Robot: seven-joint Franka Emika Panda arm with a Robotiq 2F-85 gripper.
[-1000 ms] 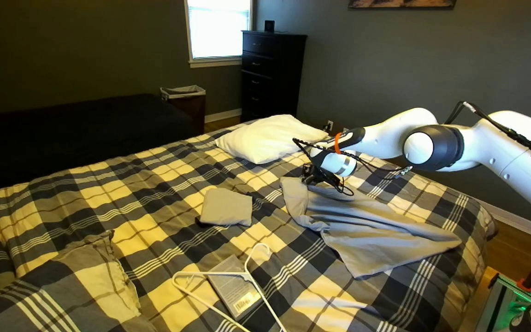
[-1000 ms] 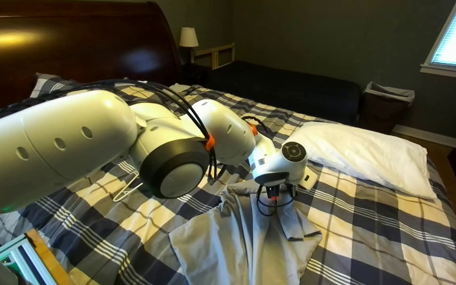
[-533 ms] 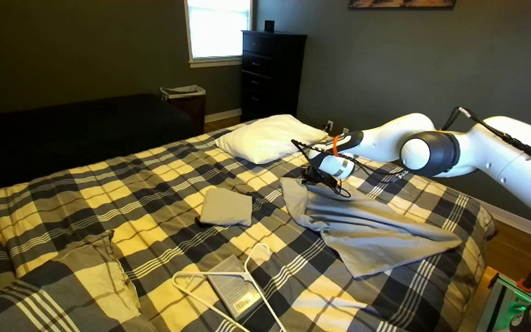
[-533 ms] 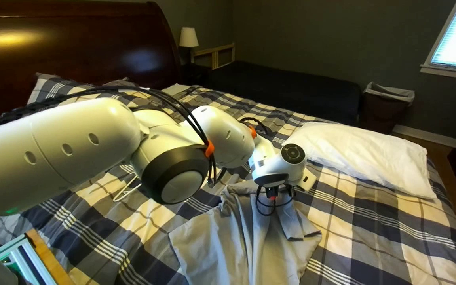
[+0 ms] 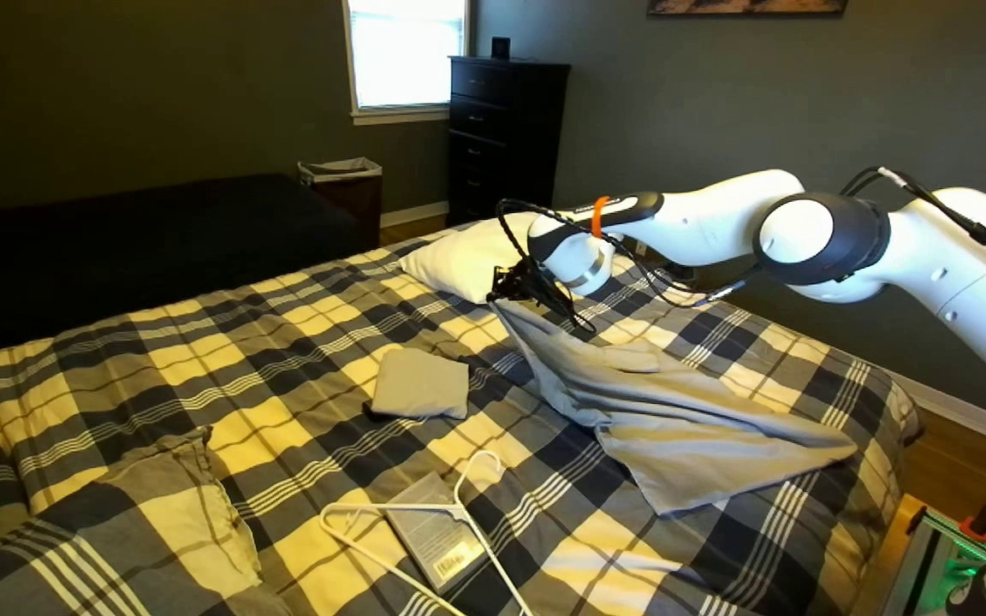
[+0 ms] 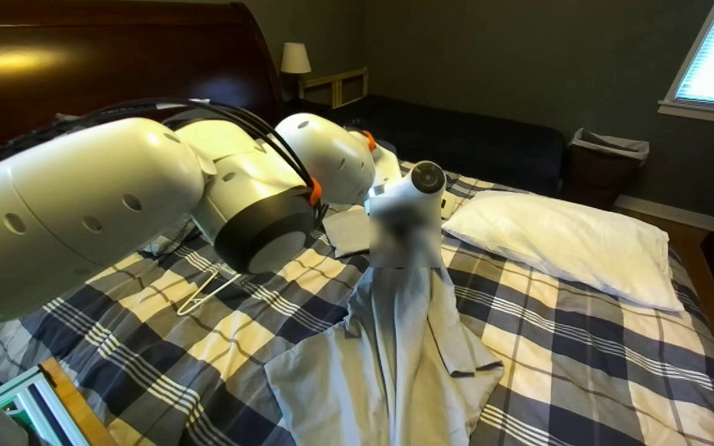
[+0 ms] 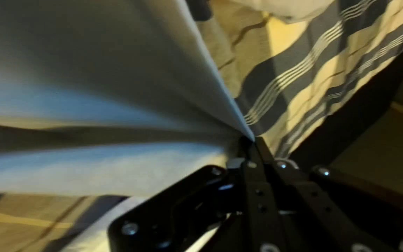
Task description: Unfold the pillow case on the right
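The Franka Emika Panda arm [image 5: 797,235] reaches out, bent, its wrist [image 5: 577,257] tilted downward and its Robotiq fingers [image 7: 265,153] pinched together.

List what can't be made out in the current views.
Wrist view: how much case the tool pinches; the tool itself hides it.
Wrist view: rest of the case, cut off by the left edge.
In an exterior view: tool, covered by a blurred patch.
In an exterior view: lower part of hanger, cut off by the bottom edge.
There too: print on packet, too small.

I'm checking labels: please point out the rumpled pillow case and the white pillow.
Pillow case [image 5: 681,426]: in an exterior view, on its creased middle.
White pillow [image 6: 571,248]: in an exterior view, on its upper face.
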